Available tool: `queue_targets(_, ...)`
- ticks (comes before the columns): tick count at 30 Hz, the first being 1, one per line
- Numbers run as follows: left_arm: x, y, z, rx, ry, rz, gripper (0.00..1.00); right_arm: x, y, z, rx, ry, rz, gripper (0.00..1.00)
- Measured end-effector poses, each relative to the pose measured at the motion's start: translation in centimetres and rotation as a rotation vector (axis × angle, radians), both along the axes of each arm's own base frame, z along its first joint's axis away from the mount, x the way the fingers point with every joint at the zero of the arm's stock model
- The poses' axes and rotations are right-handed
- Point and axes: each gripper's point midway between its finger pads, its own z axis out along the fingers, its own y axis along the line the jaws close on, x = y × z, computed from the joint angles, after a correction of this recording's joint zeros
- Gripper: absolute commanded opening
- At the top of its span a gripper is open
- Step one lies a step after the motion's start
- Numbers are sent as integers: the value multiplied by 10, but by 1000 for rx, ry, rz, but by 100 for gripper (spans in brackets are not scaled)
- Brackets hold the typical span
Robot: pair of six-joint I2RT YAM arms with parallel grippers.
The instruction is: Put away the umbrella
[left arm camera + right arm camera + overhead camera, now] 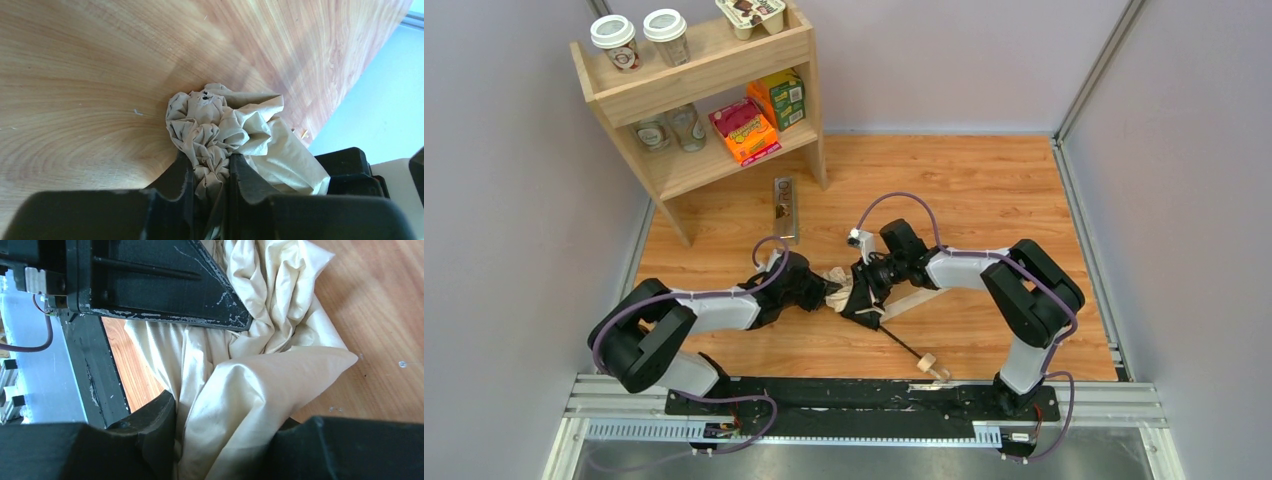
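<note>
Up top on the overhead camera, the umbrella is lying mid-tabletop. Both arms are bunched over its crumpled beige canopy, and the thin black shaft and little wooden knob poke out toward the near edge. Left wrist cam: the left claw is clenched on a wad of matte, tightly scrunched fabric, all puckers and ruffles. Right wrist cam: the right claw has a smoother, slightly satiny fold filling the gap between its fingers, so I'd call that gripping the umbrella too, maybe looser. My read is they're at the gathering-the-canopy stage, nothing wrapped yet. Next move probably needs one claw pinning the bundle while the other tucks loose folds in around the shaft. Floppy cloth like this will spring back out easily.
</note>
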Motion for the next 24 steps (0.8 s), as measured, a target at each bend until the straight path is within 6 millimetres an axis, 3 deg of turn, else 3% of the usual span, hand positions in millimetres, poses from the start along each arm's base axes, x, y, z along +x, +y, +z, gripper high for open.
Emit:
queue_targets(1,0,0,1,-8,-9,3,0,0,0,0,-1,6,-2,30)
queue_targets(3,0,0,4,-18,-20,9,0,-1,0,0,-4,17,-9,46)
queue_targets(4,0,0,5,-21,-27,10,0,-1,0,0,-9,23,-14,59)
queue_targets(6,0,1,6,-26,-44,9,0,-1,0,1,-24,43,-31,74)
queue_targets(7,-1,1,6,-26,-55,6,0,-2,-1,3,-34,59,-45,91)
queue_targets(8,-2,1,7,-28,-67,2,0,-4,-1,6,-42,73,-55,100)
queue_targets(12,-5,3,9,-41,-109,-7,0,-12,-3,27,-64,89,-100,100)
queue_targets(18,-6,11,18,-68,-199,-10,0,-9,-22,95,-10,34,-243,100)
queue_targets(21,-1,16,31,-86,-266,-7,0,6,-52,119,32,27,-409,100)
queue_targets(24,7,19,49,-102,-335,-4,0,25,-94,124,48,57,-634,100)
